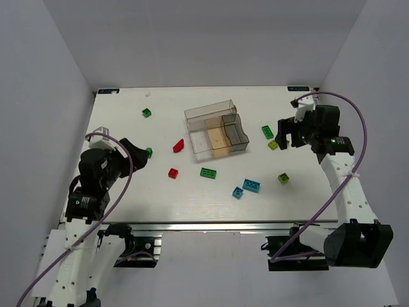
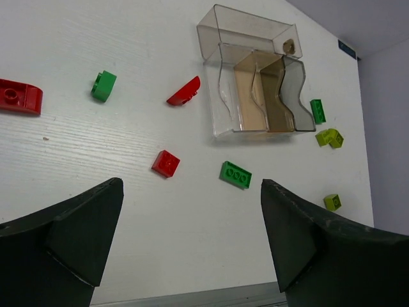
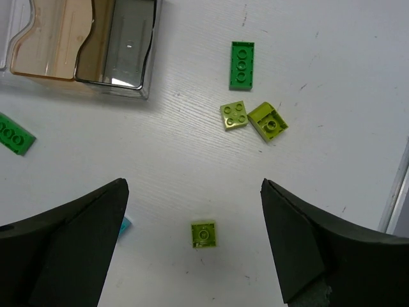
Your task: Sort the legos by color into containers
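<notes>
Legos lie scattered on the white table. The clear containers stand at centre back, with tan and smoky small bins. My left gripper is open and empty above the left side; its view shows a red brick, a green brick, a red wedge and a small green brick. My right gripper is open and empty; in its view a lime brick lies between the fingers, far below. Two lime bricks and a green brick lie beyond.
Two cyan bricks lie front of centre. A green brick sits at back left. A long red piece shows at the left of the left wrist view. The table's front edge is just before the arm bases.
</notes>
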Robot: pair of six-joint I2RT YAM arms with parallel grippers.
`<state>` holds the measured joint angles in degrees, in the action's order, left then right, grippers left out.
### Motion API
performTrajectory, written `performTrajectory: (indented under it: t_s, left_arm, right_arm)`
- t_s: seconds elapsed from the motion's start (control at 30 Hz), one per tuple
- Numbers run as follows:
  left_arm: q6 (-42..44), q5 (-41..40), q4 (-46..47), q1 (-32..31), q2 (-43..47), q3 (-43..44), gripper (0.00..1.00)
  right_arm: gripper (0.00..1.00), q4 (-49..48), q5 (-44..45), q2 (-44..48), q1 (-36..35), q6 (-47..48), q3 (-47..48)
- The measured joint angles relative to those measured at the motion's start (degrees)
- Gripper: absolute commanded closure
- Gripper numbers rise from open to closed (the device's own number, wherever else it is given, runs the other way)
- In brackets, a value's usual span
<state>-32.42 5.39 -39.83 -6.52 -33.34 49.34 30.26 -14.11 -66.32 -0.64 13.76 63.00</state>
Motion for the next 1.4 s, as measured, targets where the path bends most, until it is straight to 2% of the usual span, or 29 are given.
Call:
performTrajectory:
  t_s: [0.13,0.33,0.43,0.47,0.5,0.57,0.6,0.63,0.67,0.7,0.73,0.77,0.8,0.83,0.87,0.9,1.0,1.4]
  left_arm:
    - [0.15,0.44,2.32,0.00,-4.74,-0.24,0.02]
    - [1.36,0.61,7.41,0.42,-14.10,-0.22,0.05]
    - [1.75,-0.02,9.51,0.44,-19.10,-0.20,0.23]
    - [1.95,-0.26,10.32,0.46,-20.85,-0.09,0.48]
    - [1.75,-0.50,11.19,0.46,-22.69,0.20,0.60]
    - [2.19,-1.40,12.41,0.46,-27.19,1.53,0.83]
    - [2.38,-1.62,12.72,0.46,-29.90,3.08,0.85]
    - [2.95,-2.01,13.38,0.52,-33.55,5.22,0.85]
    - [3.48,-2.21,13.81,0.63,-37.66,7.80,0.83]
    - [3.96,-2.56,14.43,0.74,-41.70,10.54,0.62]
    - [4.42,-3.15,14.75,0.81,-46.01,13.68,0.48]
    - [5.29,-3.91,15.19,0.85,-49.70,16.24,0.36]
    - [5.79,-4.76,15.06,0.92,-53.44,19.23,0.24]
    - [6.08,-5.66,15.13,0.96,-57.02,22.16,0.22]
    - [6.16,-6.69,14.51,1.03,-60.26,24.92,0.20]
    - [6.64,-7.74,13.79,1.18,-63.69,28.30,0.19]
    - [7.26,-10.75,13.22,1.36,-72.76,36.72,0.17]
    - [5.75,-20.04,9.84,1.55,-98.38,60.70,0.18]
  right_arm:
    - [0.11,0.35,-3.37,-0.81,0.02,1.68,0.35]
    - [0.11,1.53,-12.44,-0.33,-0.02,10.10,0.76]
    - [0.11,1.84,-16.87,0.39,-0.22,14.84,0.76]
    - [0.11,1.81,-18.12,0.50,-0.39,16.17,0.76]
    - [0.11,1.84,-19.21,0.52,-0.66,17.14,0.76]
    - [0.11,2.27,-21.24,0.15,-1.20,18.62,0.76]
    - [0.11,2.58,-22.14,-0.22,-1.51,18.71,0.76]
    - [0.17,2.64,-22.71,-0.70,-1.77,18.47,0.76]
    - [0.27,2.62,-23.32,-1.38,-2.08,18.10,0.76]
    - [0.39,2.62,-23.76,-2.01,-2.36,17.94,0.76]
    - [0.67,2.60,-24.04,-2.78,-2.69,17.16,0.76]
    - [0.76,2.38,-24.06,-3.43,-3.04,16.28,0.76]
    - [0.78,2.21,-23.98,-3.93,-3.30,15.32,0.74]
    - [0.75,1.88,-23.74,-4.28,-3.58,14.05,0.63]
    - [0.65,1.29,-23.50,-4.46,-3.82,12.94,0.44]
    - [0.40,0.76,-23.26,-4.50,-4.17,11.72,0.22]
    - [0.27,-0.79,-22.34,-4.63,-4.81,9.46,-0.07]
    - [0.26,-3.80,-20.35,-7.26,-6.62,6.54,-0.17]
